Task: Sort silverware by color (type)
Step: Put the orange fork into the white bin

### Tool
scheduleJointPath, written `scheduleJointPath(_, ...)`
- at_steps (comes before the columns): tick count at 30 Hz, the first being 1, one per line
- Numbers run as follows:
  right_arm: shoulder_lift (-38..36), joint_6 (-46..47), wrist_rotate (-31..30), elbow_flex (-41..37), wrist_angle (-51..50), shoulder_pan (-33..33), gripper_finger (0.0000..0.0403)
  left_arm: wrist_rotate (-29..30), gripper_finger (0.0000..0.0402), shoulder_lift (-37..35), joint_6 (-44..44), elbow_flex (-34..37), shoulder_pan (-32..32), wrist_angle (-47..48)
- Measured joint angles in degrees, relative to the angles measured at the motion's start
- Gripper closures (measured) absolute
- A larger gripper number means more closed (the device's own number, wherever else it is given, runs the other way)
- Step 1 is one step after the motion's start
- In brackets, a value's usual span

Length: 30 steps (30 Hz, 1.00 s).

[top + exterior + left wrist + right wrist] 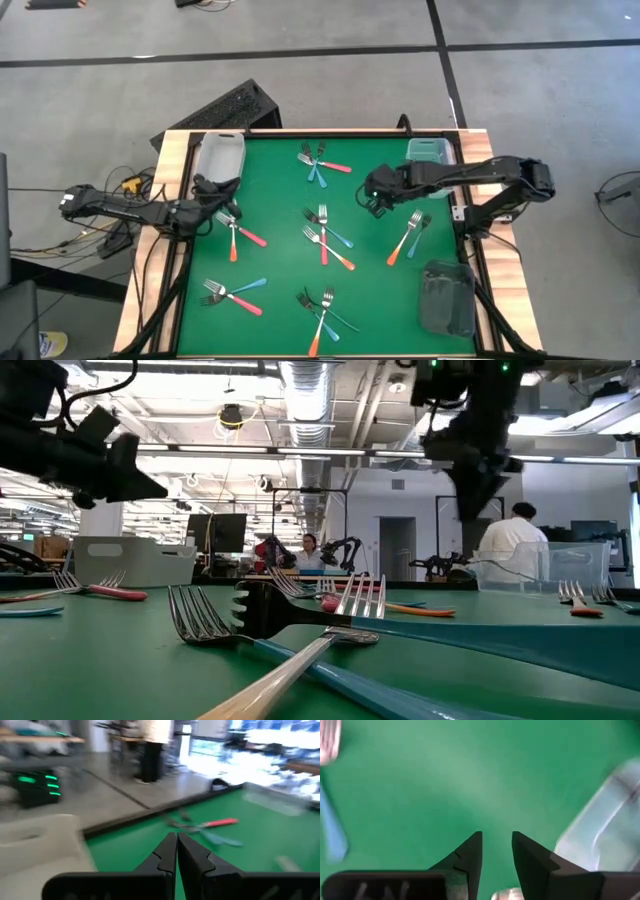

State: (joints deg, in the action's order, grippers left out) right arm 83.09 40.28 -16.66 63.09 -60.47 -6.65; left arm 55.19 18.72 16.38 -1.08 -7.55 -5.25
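From above, the forks [322,238] lie scattered in small clusters over the green tabletop [280,180]. The left gripper [208,190] hovers near the light-grey bin [220,156]; the right gripper [376,200] hangs over bare felt. The low view shows forks lying close up. In the left wrist view the fingers [192,857] are pressed together, empty. In the right wrist view the fingers [470,855] stand narrowly apart, holding nothing.
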Motion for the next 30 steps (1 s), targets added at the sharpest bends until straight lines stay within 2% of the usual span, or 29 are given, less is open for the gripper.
scheduleJointPath(3, -0.39, 3.99, 2.15, -0.94, -3.36, 1.74, 0.029, -4.9, 0.04, 0.05, 0.94, 0.0, -0.53, 2.06)
scheduleJointPath(7, -1.07, 9.85, 1.25, -5.45, 0.16, 7.17, 0.0302, -5.93, 0.04, 0.02, 7.03, -0.18, -1.68, 3.49)
scheduleJointPath(9, -0.96, 9.96, 0.59, -7.9, 6.85, 9.51, 0.0303, -5.91, 0.04, 0.02, 8.94, -0.22, -2.31, 3.62)
scheduleJointPath(13, -0.1, 3.08, 0.49, -11.14, 29.82, 11.74, 0.03, -5.89, 0.04, 0.04, 10.57, -0.27, -2.91, 3.79)
scheduleJointPath(17, 2.29, -2.52, 1.56, -10.37, 37.53, 12.0, 0.0295, -7.08, 0.04, 0.04, 11.81, -0.31, -2.9, 3.82)
scheduleJointPath(22, 5.97, -1.05, 0.58, -10.07, 38.68, 11.78, 0.0294, -9.92, 0.04, 0.03, 11.98, -0.35, -3.38, 3.75)
scheduleJointPath(24, 7.26, 2.38, 2.98, -10.12, 35.89, 12.2, 0.0294, -10.0, 0.04, 0.04, 11.98, -0.35, -3.68, 3.75)
scheduleJointPath(26, 7.36, 8.64, 5.58, -10.12, 29.6, 13.04, 0.0294, -9.98, 0.04, 0.02, 11.98, -0.37, -4.05, 3.75)
scheduleJointPath(30, 6.29, 21.75, 6.05, -10.18, 12.87, 16.57, 0.0294, -9.92, 0.04, 0.02, 11.07, -0.37, -4.75, 3.77)
